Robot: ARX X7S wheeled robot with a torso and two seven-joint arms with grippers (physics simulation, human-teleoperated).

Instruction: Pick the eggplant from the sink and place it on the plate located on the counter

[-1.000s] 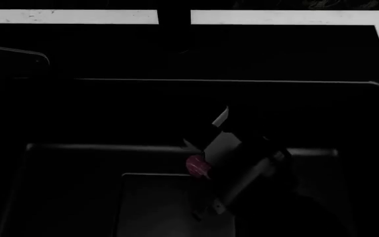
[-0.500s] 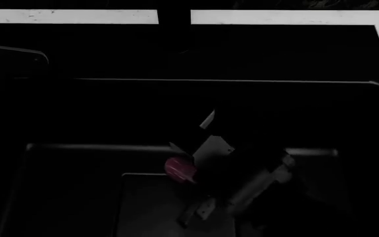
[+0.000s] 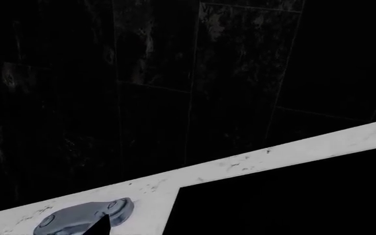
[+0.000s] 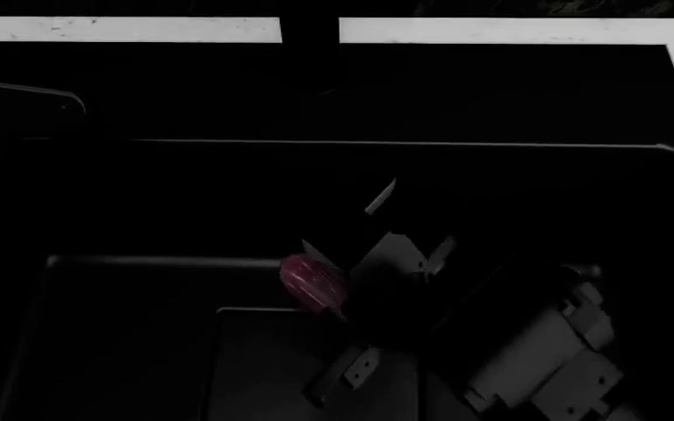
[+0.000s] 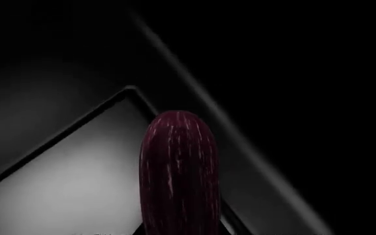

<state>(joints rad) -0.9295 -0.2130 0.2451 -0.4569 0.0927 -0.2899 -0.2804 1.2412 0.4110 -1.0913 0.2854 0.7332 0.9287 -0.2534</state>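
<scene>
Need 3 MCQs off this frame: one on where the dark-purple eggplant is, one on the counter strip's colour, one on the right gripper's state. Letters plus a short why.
1. Where is the small dark-purple oval eggplant?
A. On the white marble counter
B. Over the black rectangular sink basin, at the right gripper
C. On a plate

2. What colour is the counter strip behind the sink?
A. White
B. Red
C. Green

3. What state is the right gripper in?
A. Wide open, holding nothing
B. Out of view
C. Shut on the eggplant

Answers:
1. B: the head view shows it at the gripper tip over the dark basin.
2. A: the strip along the top edge is white marble.
3. C: the right wrist view shows the eggplant sticking out straight from the gripper, with the basin floor beyond it.
</scene>
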